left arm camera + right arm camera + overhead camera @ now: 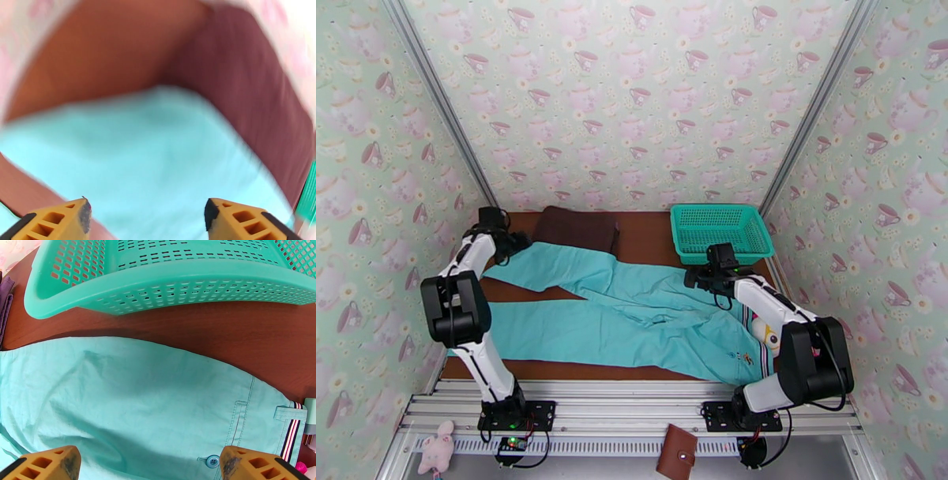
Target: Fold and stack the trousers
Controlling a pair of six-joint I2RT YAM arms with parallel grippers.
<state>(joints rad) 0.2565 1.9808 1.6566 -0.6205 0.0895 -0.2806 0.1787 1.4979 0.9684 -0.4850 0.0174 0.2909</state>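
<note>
Trousers: we see the long turquoise thin-cloth trousers (632,316) spread flat on the brown wooden table (652,233), waist at the near right, both legs reaching left.
Left arm: the left gripper (513,241) hangs over the far leg's end, fingers wide apart, gripping nothing.
Right arm: the right gripper (150,461) hovers above the hip, released and empty.
Surroundings: we note the teal plastic mesh basket (158,283) just beyond the trousers at the far right, and the dark brown folded cloth (577,229) beside the far leg's end.
</note>
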